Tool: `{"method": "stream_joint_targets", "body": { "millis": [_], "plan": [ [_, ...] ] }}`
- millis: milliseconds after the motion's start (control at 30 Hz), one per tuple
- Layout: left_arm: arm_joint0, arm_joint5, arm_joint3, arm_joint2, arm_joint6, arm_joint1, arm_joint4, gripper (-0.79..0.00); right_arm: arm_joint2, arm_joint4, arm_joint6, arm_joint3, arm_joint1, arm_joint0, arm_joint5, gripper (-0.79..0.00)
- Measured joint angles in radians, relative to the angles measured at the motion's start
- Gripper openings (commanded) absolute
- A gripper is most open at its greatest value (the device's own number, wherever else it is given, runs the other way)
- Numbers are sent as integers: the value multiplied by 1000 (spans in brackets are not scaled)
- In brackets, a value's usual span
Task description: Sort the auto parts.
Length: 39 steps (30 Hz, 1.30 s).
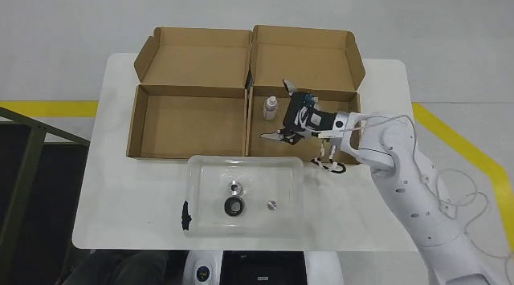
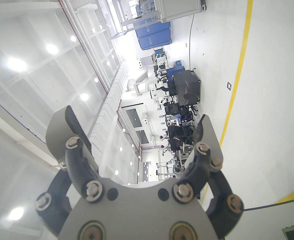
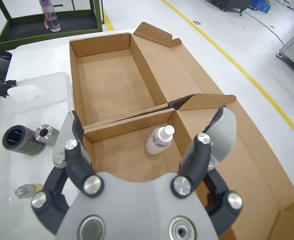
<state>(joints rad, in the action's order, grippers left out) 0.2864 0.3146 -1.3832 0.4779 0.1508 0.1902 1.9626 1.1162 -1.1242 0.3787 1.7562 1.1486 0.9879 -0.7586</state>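
Note:
My right gripper [image 1: 279, 111] [image 3: 149, 121] hangs open over the right cardboard box [image 1: 337, 68] [image 3: 249, 156], with nothing between its fingers. A small white bottle [image 1: 271, 108] [image 3: 160, 139] stands on that box's floor, just beyond the fingertips. The left cardboard box [image 1: 189, 124] [image 3: 112, 81] holds nothing. A clear tray [image 1: 209, 168] [image 3: 37, 86] at the table's front carries a dark cylindrical bearing [image 1: 234, 206] [image 3: 19, 139], a silver slotted collar [image 1: 234, 187] [image 3: 45, 134] and a small silver part [image 1: 271, 203] [image 3: 27, 190]. My left gripper [image 2: 137, 123] is open, away from the table, pointing into the room.
Both boxes have their lids folded back toward the far side of the white table [image 1: 120, 205]. A green shelf frame [image 1: 24, 148] [image 3: 49, 21] stands off the table's left, with a pink bottle [image 3: 50, 13] on it. A strip of black tape [image 1: 186, 217] is on the tray's left rim.

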Motion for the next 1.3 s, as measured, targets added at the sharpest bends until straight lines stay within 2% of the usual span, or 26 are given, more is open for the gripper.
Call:
{"method": "stream_joint_targets", "body": {
  "millis": [500, 900, 1300],
  "plan": [
    [0, 0, 0, 0, 0, 0, 0, 0, 44, -86, 153, 282, -46, 212, -135, 0],
    [0, 0, 0, 0, 0, 0, 0, 0, 6, -170, 236, 344, -67, 296, -203, 0],
    [0, 0, 0, 0, 0, 0, 0, 0, -87, -208, 339, 339, -73, 292, -205, 0]
  ]
}}
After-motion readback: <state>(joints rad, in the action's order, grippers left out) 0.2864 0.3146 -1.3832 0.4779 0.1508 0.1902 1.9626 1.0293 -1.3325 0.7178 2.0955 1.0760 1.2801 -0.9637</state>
